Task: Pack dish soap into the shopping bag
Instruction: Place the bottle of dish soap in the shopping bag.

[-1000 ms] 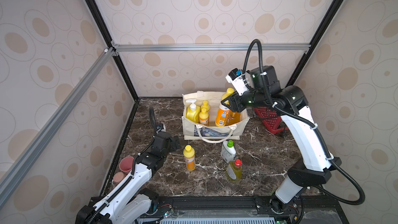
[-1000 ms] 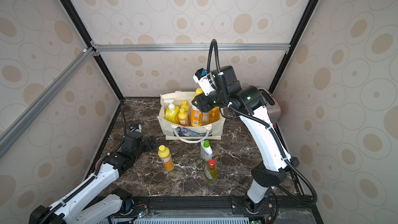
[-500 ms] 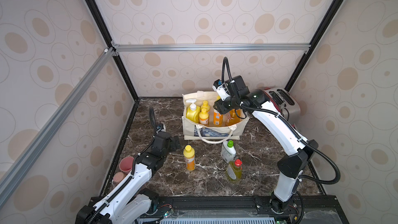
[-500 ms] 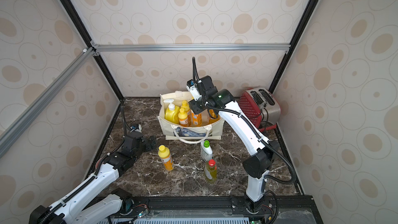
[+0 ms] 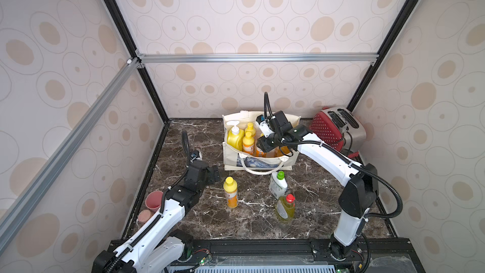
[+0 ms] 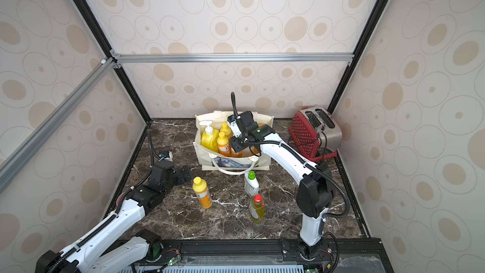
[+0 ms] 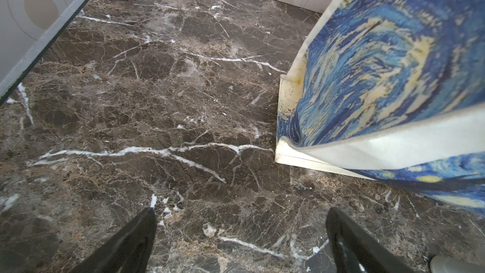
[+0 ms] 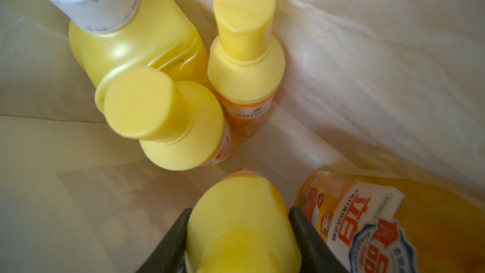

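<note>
Step in hand: placing. The right gripper [image 8: 240,219] is down inside the cream canvas tote shopping bag with a blue-and-yellow swirl print [image 5: 230,154], jaws clamped on the yellow cap of a small orange plastic bottle [image 8: 236,200]
Held bottle: inside the bag; whether its base rests on the bag's floor cannot be told
Already in bag: big opaque yellow bottle with white pump [image 5: 234,137]; two small orange yellow-capped bottles [image 5: 248,143] just beside it; big clear amber bottle [image 8: 393,221] leaning next to the held one
Outside, in front of bag: one small orange yellow-capped bottle [image 5: 230,193], white green-capped bottle [image 5: 277,183], yellow-green red-capped bottle [image 5: 285,207], all standing
Left gripper [image 7: 241,214]: jaws wide apart, empty, low over the dark marble tabletop [image 7: 157,101] by the bag's near corner
Next move (judgement): seat the bottle, let go, rise straight out past the white rope handle [image 5: 262,172]; neighbours stand close, so a sideways exit could topple them
Progress (judgement): five of eight in, counting the held one
</note>
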`<move>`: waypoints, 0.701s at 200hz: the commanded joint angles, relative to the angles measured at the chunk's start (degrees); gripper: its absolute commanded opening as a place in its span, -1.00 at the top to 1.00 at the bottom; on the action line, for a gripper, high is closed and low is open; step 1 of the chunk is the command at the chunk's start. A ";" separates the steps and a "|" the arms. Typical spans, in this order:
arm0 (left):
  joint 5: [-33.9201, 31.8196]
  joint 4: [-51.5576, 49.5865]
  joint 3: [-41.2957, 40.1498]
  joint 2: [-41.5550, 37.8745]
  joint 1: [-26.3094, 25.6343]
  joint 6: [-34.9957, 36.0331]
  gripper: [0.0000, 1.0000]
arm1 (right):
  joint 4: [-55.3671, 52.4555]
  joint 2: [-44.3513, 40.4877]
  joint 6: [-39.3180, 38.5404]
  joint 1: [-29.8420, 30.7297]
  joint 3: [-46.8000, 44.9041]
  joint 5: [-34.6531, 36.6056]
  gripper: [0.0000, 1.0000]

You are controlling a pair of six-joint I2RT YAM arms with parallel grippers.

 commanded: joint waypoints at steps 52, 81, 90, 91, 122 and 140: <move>-0.02 0.97 1.97 -0.46 0.05 0.39 -0.98 | 12.77 -2.95 1.49 1.63 -0.76 -2.38 0.26; 0.07 0.91 2.04 -0.38 0.07 0.39 -0.98 | 13.95 -2.44 1.17 1.65 0.28 -2.19 0.26; -0.02 0.99 1.92 -0.56 0.10 0.39 -0.98 | 13.89 -2.18 1.18 1.67 0.47 -2.28 0.26; -0.02 0.96 1.95 -0.56 0.06 0.39 -0.98 | 13.87 -2.13 1.18 1.66 0.43 -2.32 0.26; 0.05 1.03 1.79 -0.61 0.08 0.39 -0.98 | 13.73 -1.76 1.69 1.64 -1.23 -3.07 0.22; 0.23 0.99 2.05 -0.14 0.03 0.46 -0.99 | 13.53 -1.81 1.89 1.72 -2.79 -2.90 0.15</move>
